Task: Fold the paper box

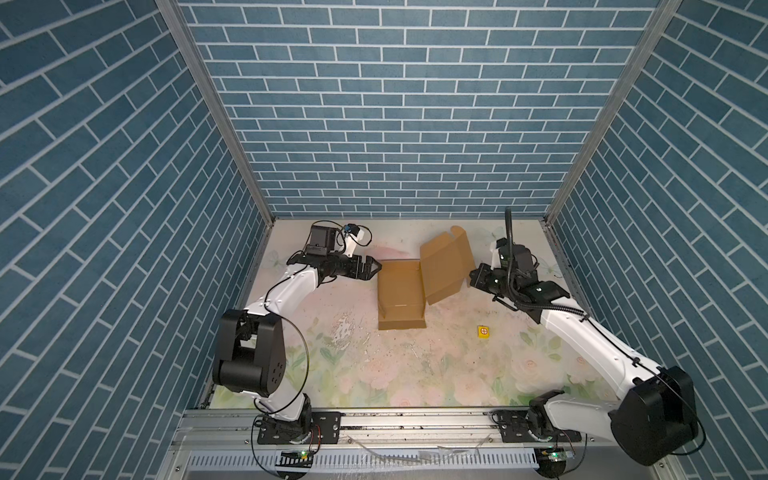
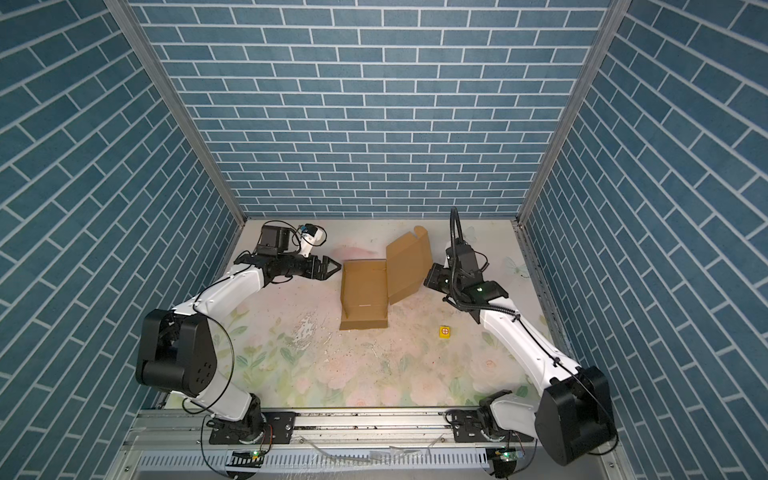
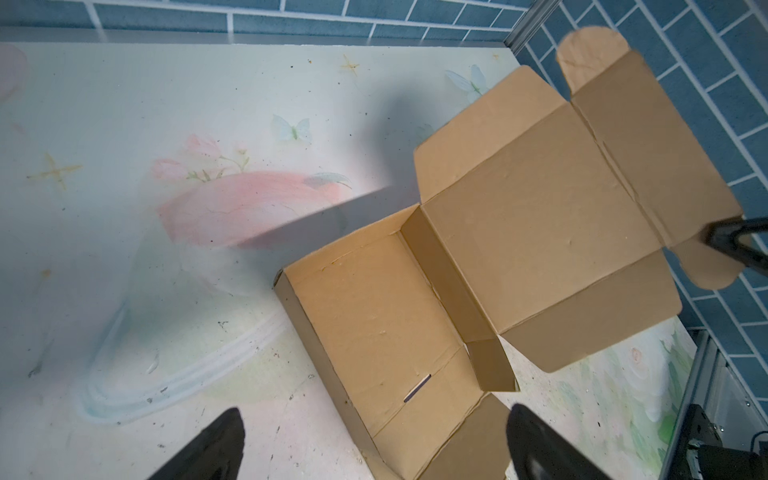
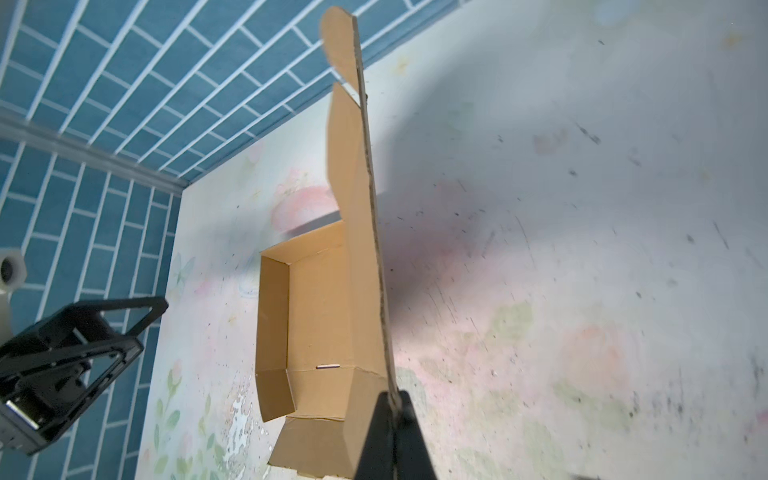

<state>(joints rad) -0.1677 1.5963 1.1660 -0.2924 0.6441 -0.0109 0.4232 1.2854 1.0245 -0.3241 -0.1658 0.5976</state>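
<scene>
Right hand (image 4: 392, 400) grips paper box (image 1: 401, 289), lengthwise front-to-back.

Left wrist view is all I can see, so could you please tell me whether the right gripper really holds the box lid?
Observer: Yes; the right wrist view shows the right gripper shut on the raised lid edge of the paper box.
Operator: Is anything loose near that arm?
Observer: A small yellow cube sits on the table, apart from the box.
Operator: And my own gripper?
Observer: In both top views the left gripper sits beside the box's far left corner, open.
</scene>
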